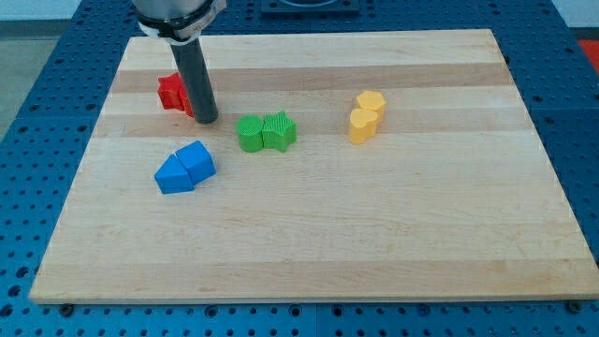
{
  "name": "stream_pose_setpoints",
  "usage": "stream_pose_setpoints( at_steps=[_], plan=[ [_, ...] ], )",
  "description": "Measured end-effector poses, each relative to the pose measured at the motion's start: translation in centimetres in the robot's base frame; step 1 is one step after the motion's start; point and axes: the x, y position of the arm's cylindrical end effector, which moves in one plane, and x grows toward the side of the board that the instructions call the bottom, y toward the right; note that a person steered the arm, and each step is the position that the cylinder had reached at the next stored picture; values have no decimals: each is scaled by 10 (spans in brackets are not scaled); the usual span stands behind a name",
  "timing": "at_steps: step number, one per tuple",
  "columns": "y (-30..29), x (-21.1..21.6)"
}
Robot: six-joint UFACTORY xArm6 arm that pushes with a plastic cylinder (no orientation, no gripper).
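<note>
My tip rests on the wooden board at the upper left, right against the red block, which the dark rod partly hides on its right side. Two blue blocks sit touching each other below the tip. To the tip's right, a short way off, lie two green blocks pressed side by side; the right one looks star-shaped. Two yellow blocks stand together farther right.
The wooden board lies on a blue perforated table. The arm's grey housing hangs over the board's top left edge.
</note>
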Motion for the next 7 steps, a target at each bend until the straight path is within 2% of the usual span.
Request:
stream_pose_setpoints(
  at_steps=[1,3,7],
  plan=[
    [0,0],
    [0,49],
    [64,35]
  ],
)
